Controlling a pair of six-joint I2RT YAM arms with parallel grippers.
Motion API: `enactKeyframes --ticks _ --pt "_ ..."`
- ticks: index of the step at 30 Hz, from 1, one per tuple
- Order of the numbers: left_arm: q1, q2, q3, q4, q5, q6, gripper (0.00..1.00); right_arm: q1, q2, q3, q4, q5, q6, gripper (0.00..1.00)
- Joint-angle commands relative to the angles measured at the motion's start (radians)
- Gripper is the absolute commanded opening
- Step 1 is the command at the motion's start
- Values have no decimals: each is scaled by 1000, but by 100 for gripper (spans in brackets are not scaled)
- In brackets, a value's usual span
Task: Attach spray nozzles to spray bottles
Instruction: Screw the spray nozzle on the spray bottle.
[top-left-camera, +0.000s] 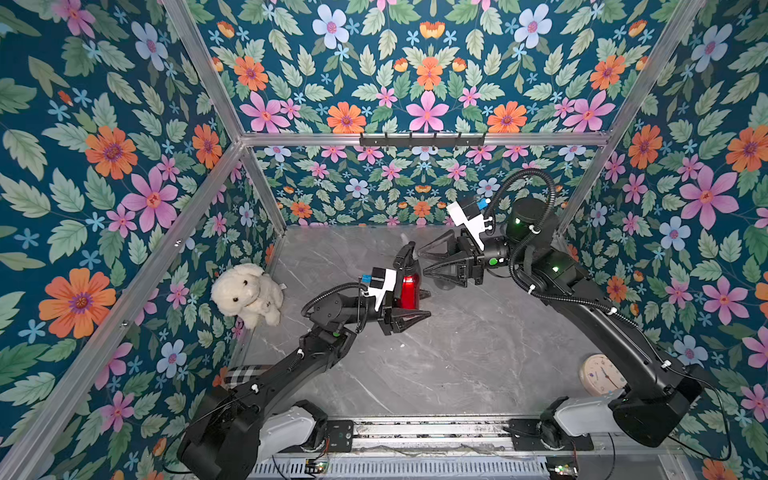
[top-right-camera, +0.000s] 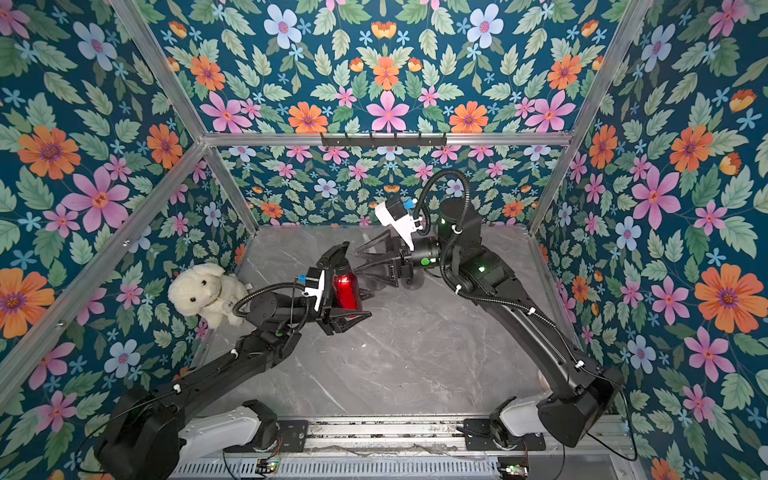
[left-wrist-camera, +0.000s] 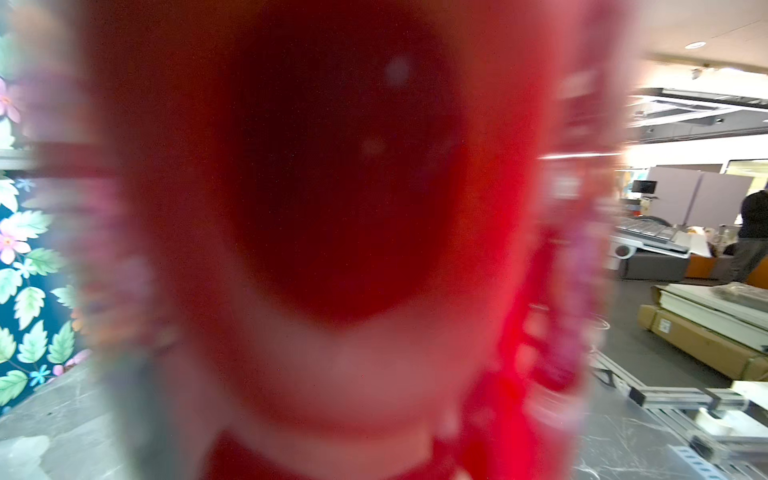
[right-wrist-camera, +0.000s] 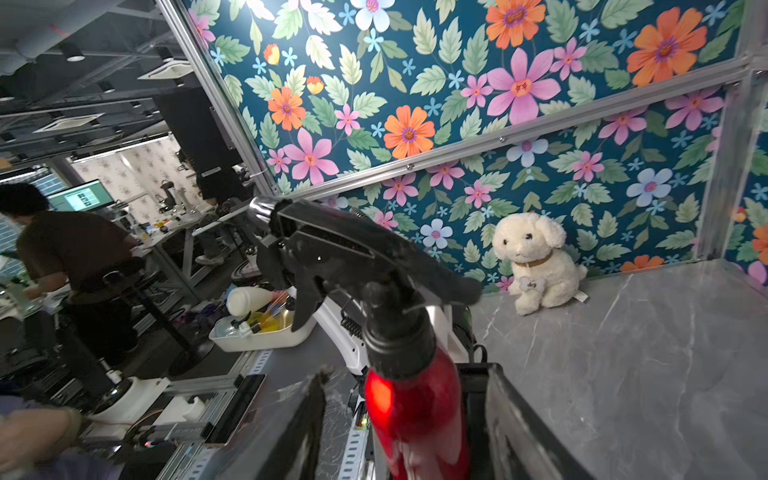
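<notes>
Red bottle (top-left-camera: 409, 291) is standing upright between the jaws of the left gripper (top-left-camera: 417, 305), which is clenching its body from two sides. In the left wrist view the bottle is filling nearly the whole picture as a red blur (left-wrist-camera: 332, 187), so it is sitting deep in that grip. A black nozzle (right-wrist-camera: 353, 257) is sitting on the bottle's neck, with its collar covering the mouth and its trigger hanging down. Whether it is screwed tight cannot be told.

The right gripper (right-wrist-camera: 407, 372) is holding its jaws spread and is gripping nothing. In the right wrist view, the bottle's shoulder is rising between them with a gap on each side. In both top views its fingertips are just beside the nozzle (top-right-camera: 334, 255).

A white toy dog (right-wrist-camera: 536, 262) is sitting on the grey table (top-left-camera: 436, 365), well beyond the left jaws and against the flowered wall. It is wearing a small tag (right-wrist-camera: 532, 284) that reads "dog". A round clock (top-left-camera: 602, 374) is lying beside the right arm.
</notes>
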Motion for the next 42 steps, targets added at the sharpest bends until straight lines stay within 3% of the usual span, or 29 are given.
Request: enactKeyframes --ticks 1,9,19,29,34,42 --pt "0 4 7 61 20 -14 0 26 29 51 -95 -28 -81 63" --pt "0 5 9 60 30 -18 0 35 80 115 -149 -18 -106 62" --pt "0 17 12 50 33 -15 0 53 97 138 -146 -23 -107 54" --pt "0 4 20 -39 -22 43 0 67 73 103 -146 51 -110 29" --pt "0 -24 26 -127 -116 105 0 85 50 68 -161 147 -113 23" --pt "-6 -93 38 -284 -387 223 0 200 1 -33 -173 521 -137 25"
